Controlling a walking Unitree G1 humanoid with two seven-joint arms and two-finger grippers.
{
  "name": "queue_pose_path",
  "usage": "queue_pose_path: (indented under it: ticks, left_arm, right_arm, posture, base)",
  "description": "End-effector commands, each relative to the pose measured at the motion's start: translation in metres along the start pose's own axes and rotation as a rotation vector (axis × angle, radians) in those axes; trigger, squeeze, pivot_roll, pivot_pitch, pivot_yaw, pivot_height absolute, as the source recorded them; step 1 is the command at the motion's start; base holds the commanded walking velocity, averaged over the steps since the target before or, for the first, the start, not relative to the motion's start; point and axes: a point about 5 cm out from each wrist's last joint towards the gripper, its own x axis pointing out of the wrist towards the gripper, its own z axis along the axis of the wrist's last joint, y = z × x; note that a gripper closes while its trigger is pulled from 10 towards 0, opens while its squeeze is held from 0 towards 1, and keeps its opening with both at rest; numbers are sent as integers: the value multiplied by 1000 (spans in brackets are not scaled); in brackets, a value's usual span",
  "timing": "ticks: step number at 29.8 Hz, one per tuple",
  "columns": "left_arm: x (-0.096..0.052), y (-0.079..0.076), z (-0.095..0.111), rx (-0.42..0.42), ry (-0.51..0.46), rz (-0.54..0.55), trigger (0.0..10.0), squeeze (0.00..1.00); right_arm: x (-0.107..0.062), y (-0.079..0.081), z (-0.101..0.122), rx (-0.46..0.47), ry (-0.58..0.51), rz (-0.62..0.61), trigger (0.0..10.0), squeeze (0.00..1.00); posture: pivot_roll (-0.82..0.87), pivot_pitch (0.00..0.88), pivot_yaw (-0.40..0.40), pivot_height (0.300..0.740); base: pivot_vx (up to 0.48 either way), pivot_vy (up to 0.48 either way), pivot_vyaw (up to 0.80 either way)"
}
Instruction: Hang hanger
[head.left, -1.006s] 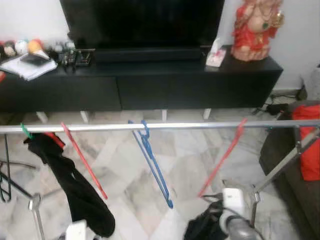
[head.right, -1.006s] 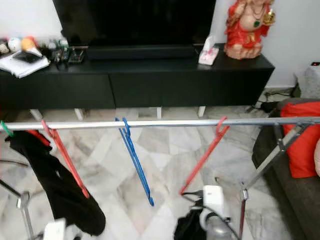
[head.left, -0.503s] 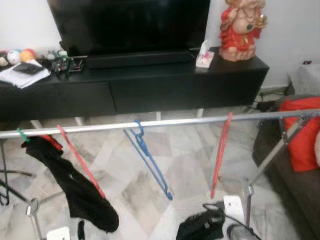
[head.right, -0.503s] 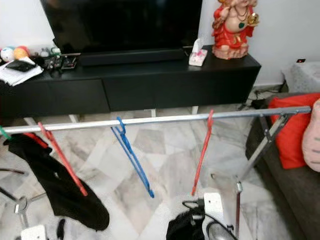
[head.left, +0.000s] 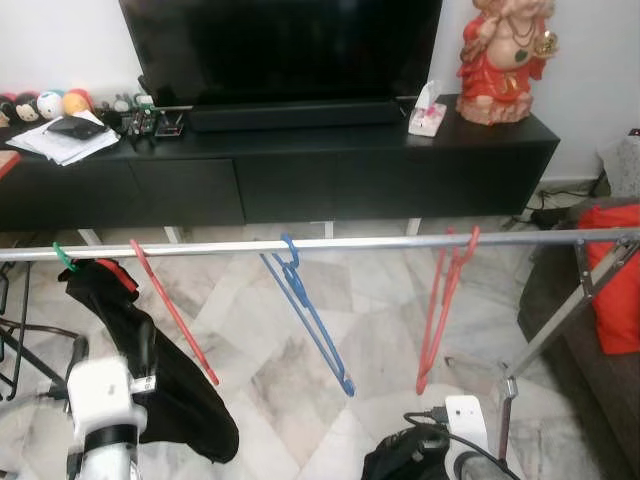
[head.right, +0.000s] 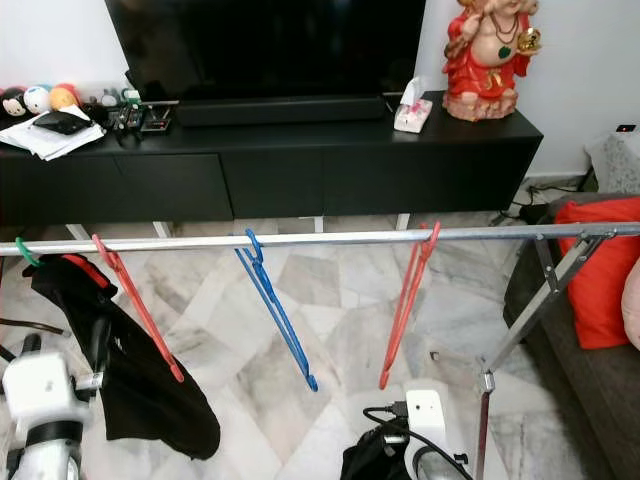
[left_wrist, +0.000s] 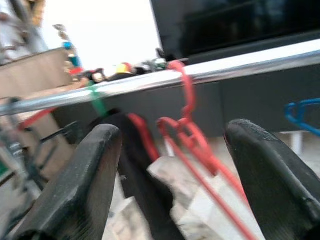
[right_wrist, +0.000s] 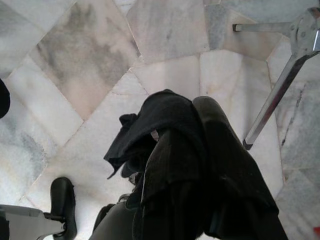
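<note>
Overhead, a silver rail (head.left: 330, 243) carries a red hanger (head.left: 443, 300) toward the right, a blue hanger (head.left: 308, 315) mid-rail, another red hanger (head.left: 172, 310) and black clothing (head.left: 150, 370) at left. Left pincer (left_wrist: 172, 165) spread wide, raised near the left red hanger; right pincer (right_wrist: 200, 165) low, clamped on dark cloth (right_wrist: 150, 125) above the marble floor (right_wrist: 75, 60).

We see a black cabinet (head.right: 300, 160) along the back wall, carrying a dark TV (head.right: 270, 45) at its middle. A red statue (head.right: 487, 55) stands at its right end, with a tissue box (head.right: 410, 108) just beside it. Papers (head.right: 45, 135) and small balls (head.right: 40, 98) sit at the left end. The floor (head.right: 330, 320) is grey marble. A red cushion (head.right: 600, 270) rests on a sofa (head.right: 580, 370) at the right.
</note>
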Motion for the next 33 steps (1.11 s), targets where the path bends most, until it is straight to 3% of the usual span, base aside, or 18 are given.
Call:
queue_pose_path:
  ticks: [1, 3, 7, 9, 11, 19, 23, 29, 33]
  left_arm:
    - [0, -1, -1, -3, 41, -15, 10000, 0]
    - [15, -3, -1, -7, 93, 2, 10000, 0]
    - [18, -3, 0, -6, 112, 2, 10000, 0]
    - [62, -12, -9, -87, 262, 60, 10000, 0]
    - [85, -19, -9, -146, 353, 78, 10000, 0]
    - [106, -33, -5, -277, 419, 56, 10000, 0]
    - [116, -33, -11, -247, 502, 80, 10000, 0]
    - [123, -27, -15, -243, 522, 109, 10000, 0]
    - [127, -25, -20, -258, 542, 101, 10000, 0]
  right_arm:
    - [0, 1, 1, 2, 6, 2, 10000, 0]
    - [0, 3, 0, 0, 8, 5, 10000, 0]
    - [0, 3, 0, 0, 9, 5, 10000, 0]
    - [0, 1, 0, -3, 10, 12, 10000, 0]
    - [0, 0, 1, -10, 12, 17, 10000, 0]
    - [0, 0, 0, -24, 19, 27, 10000, 0]
    - [1, 4, 0, -25, 18, 34, 10000, 0]
    - [0, 12, -3, -30, 19, 47, 10000, 0]
    - [1, 7, 1, -31, 16, 43, 10000, 0]
  posture:
    - [-32, 0, 32, 740]
    - [-35, 0, 34, 740]
    - [-35, 0, 34, 740]
    - [-51, 0, 35, 740]
    - [-49, 0, 32, 740]
    - [-48, 0, 25, 740]
    - [-52, 0, 25, 740]
    - [-48, 0, 21, 740]
    - [-52, 0, 22, 740]
  base:
    - [0, 0, 0]
    - [0, 0, 0]
    - [0, 0, 0]
    - [0, 0, 0]
    - [0, 0, 0]
    - [0, 0, 0]
    - [0, 0, 0]
    - [0, 0, 0]
    - [0, 0, 0]
